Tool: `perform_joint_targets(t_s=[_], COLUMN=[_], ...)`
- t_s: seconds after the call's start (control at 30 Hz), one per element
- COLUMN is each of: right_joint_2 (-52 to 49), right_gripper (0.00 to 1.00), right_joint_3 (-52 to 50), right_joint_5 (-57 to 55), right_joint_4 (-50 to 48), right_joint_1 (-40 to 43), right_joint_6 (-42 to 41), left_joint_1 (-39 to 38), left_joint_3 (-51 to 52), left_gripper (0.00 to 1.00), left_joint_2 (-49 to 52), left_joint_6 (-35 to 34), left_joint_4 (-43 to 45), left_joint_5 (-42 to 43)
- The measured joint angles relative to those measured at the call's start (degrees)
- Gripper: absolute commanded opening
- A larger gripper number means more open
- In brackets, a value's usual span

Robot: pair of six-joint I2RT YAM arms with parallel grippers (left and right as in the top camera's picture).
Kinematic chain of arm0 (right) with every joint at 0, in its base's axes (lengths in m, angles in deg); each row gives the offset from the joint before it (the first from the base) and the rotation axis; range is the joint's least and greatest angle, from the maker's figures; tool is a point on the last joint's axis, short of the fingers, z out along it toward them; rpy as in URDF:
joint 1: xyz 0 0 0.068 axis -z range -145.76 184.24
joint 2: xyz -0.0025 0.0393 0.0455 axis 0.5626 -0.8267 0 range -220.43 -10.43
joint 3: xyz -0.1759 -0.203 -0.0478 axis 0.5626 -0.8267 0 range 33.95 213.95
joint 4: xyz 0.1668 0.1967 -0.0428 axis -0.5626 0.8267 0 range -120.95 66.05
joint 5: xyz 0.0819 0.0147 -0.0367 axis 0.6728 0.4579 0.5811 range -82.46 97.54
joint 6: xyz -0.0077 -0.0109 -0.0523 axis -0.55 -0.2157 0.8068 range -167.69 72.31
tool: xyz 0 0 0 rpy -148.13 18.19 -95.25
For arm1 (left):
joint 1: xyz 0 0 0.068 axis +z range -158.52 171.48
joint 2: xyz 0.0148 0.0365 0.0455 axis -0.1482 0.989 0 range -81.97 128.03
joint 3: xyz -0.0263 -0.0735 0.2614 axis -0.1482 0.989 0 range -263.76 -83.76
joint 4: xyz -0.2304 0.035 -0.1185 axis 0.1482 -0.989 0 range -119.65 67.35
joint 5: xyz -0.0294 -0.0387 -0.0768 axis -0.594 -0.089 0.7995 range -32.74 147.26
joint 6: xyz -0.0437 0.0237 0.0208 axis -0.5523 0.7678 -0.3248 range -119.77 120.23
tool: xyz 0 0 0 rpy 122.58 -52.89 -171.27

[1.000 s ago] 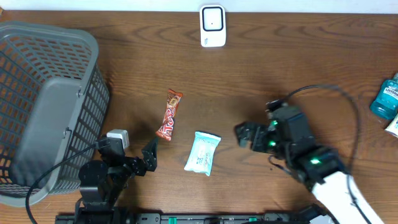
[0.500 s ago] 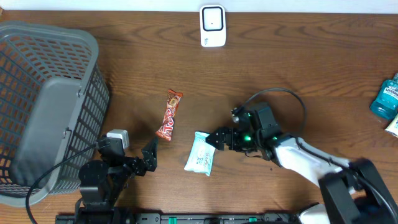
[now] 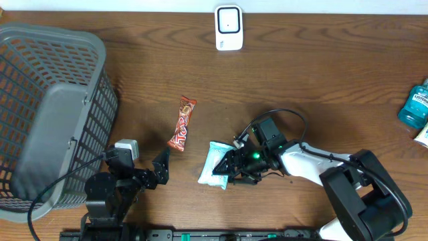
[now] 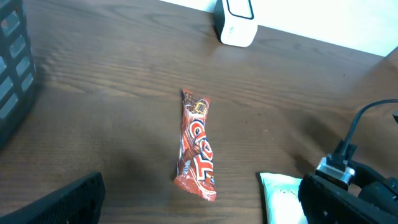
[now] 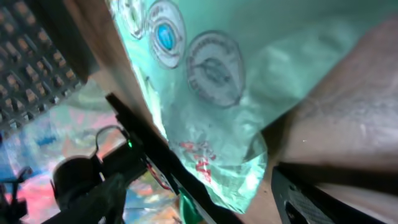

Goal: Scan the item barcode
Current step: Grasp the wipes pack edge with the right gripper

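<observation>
The item, a pale green packet [image 3: 214, 161], lies flat on the wooden table. My right gripper [image 3: 226, 169] is down over the packet's near right end. In the right wrist view the packet [image 5: 211, 93] fills the space between the dark fingers [image 5: 314, 199] of the right gripper [image 5: 208, 202], with gaps on both sides. A white scanner [image 3: 229, 28] stands at the far edge, seen also in the left wrist view [image 4: 236, 22]. My left gripper [image 3: 160, 167] rests open near the front edge, empty [image 4: 202, 213].
A red candy bar [image 3: 182, 124] lies left of the packet, just ahead of the left gripper [image 4: 196, 146]. A grey mesh basket [image 3: 47, 114] fills the left side. A blue bottle [image 3: 414, 104] stands at the right edge.
My right arm has swung left across the table and come down over the packet's right end, its jaws narrowing. The left arm has stayed still.
</observation>
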Motion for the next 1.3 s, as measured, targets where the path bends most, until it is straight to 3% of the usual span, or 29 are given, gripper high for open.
perform_joint_targets(t_s=[0.37,0.47,0.57,0.6,0.73,0.9,1.07,1.3], right_joint_2=[0.2,0.2,0.2,0.2,0.2,1.4,10.0,21.9], right_gripper=[0.66,0.54,0.35,0.22,0.01,0.01,0.01,0.01], right_joint_3=[0.5,0.5,0.5,0.6,0.8,2.2,6.5,16.5], right_joint_5=[-4.6,-5.4,-6.4,-7.5,-11.1,-15.7,-35.6,-57.0], right_joint_4=[0.0,0.1,0.4,0.4,0.2,4.8,28.0,44.0], right_joint_1=[-1.0,-1.1,-1.2,-1.3,-1.7,-1.7,-1.6,-1.6], right_joint_6=[-15.2,-16.4,-17.1,-16.9,-15.8,-14.3,-10.1,0.7], left_joint_1=[0.0,0.0,0.0,0.0,0.0,0.0,0.0,0.0], left_joint_3=[0.0,0.0,0.0,0.0,0.0,0.0,0.0,0.0], left_gripper=[0.99,0.99,0.99,0.99,0.99,0.99,1.00,1.00], left_joint_2=[0.0,0.0,0.0,0.0,0.0,0.0,0.0,0.0], left_joint_6=[0.0,0.0,0.0,0.0,0.0,0.0,0.0,0.0], left_joint_4=[0.0,0.0,0.0,0.0,0.0,0.0,0.0,0.0], left_joint_5=[0.0,0.0,0.0,0.0,0.0,0.0,0.0,0.0])
